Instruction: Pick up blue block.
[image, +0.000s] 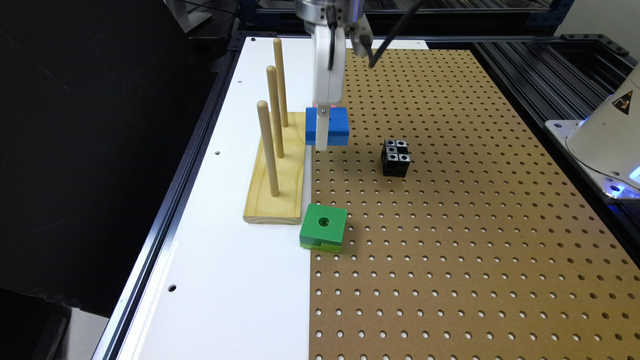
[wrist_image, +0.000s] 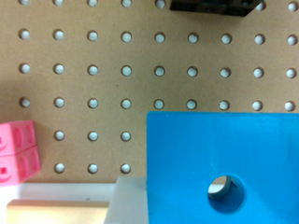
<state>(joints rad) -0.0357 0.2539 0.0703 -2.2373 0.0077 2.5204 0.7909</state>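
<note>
Gripper (image: 322, 145): white body hangs straight down from the wrist, its tip in front of the blue block (image: 327, 127). Whether it is spread, pressed together or pinching the block cannot be told from either view.

Blue block: flat square piece with a round centre hole (hole seen in the wrist view (wrist_image: 219, 163)). In the exterior view it sits at the edge of the brown pegboard (image: 450, 225), just beside the far end of the wooden peg base (image: 275, 190). Whether it rests on the board or is off it cannot be told.

Peg base: pale wood, lying on the white panel (image: 225, 280) along the pegboard seam, carrying three upright dowels (image: 268, 147).

Pink cubes (wrist_image: 16, 151): small, studded, on the pegboard near the white panel's edge, apart from the blue block.

Black cube cluster (image: 395, 157): on the pegboard to the exterior view's right of the blue block, apart from it.

Green block (image: 323, 227): same shape as the blue one, hole facing up, touching the near corner of the peg base, on the seam between panel and pegboard.
</note>
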